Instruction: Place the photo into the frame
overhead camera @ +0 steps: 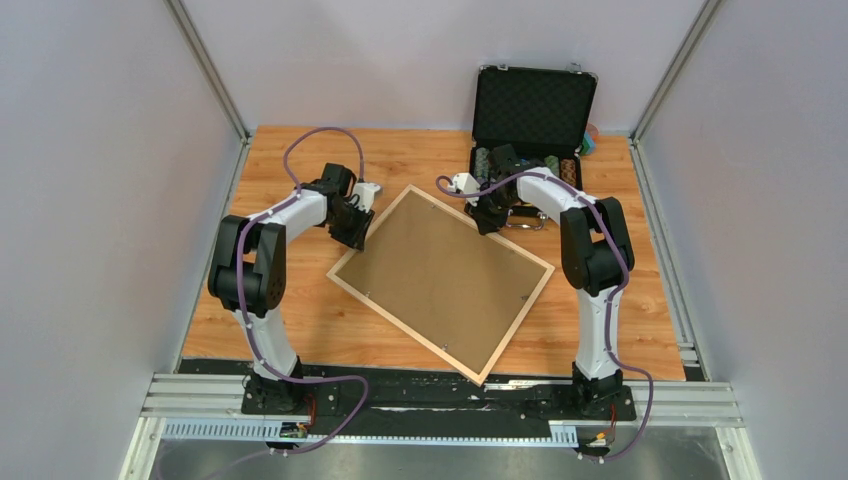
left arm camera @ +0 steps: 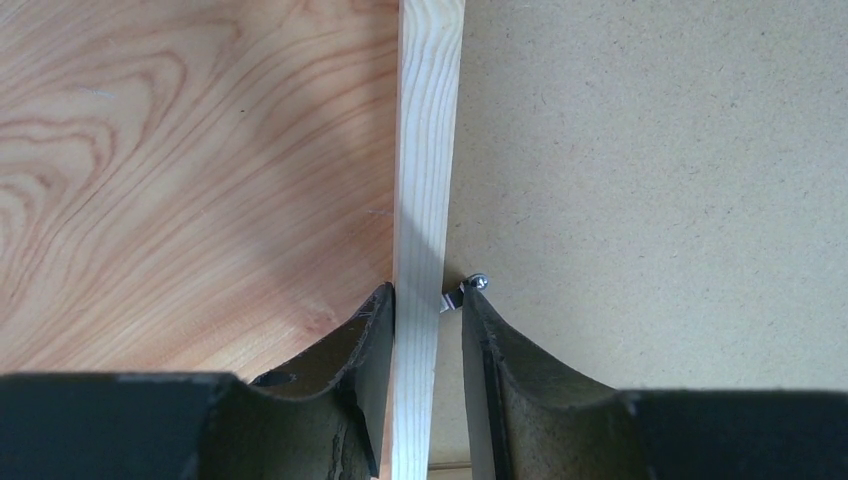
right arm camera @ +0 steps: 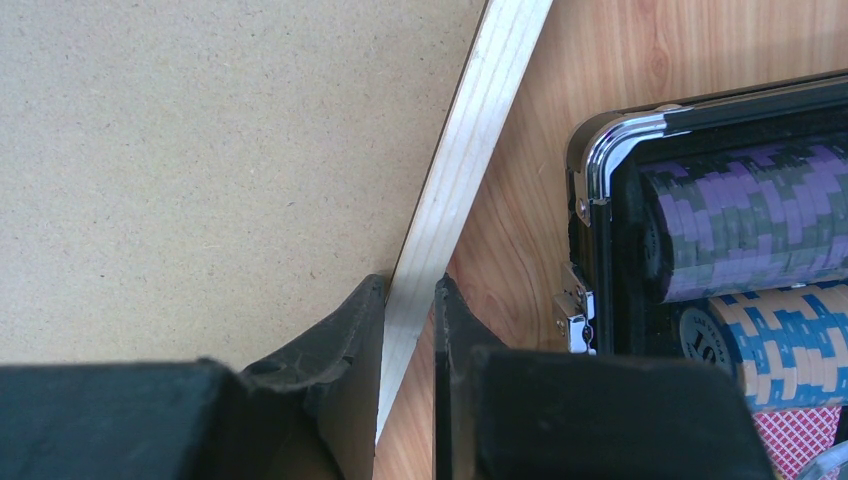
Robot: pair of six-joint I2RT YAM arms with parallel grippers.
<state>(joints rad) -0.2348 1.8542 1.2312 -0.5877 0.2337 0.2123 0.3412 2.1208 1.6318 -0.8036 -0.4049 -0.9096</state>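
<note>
While the right claw point(right arm camera: 412, 285) pinches the frame point(right arm camera: 460, 160) — likely to lift it — the left claw point(left arm camera: 428, 295) straddles another rail, unclamped.

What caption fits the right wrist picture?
The right pincer clamps the frame beside a case of poker chips.

The wooden desk point(overhead camera: 300, 320) carries a light-wood frame point(left arm camera: 425, 150) lying flat and askew, brown backing board point(overhead camera: 440, 275) upward, and an open black case point(overhead camera: 533, 105) far right.
</note>
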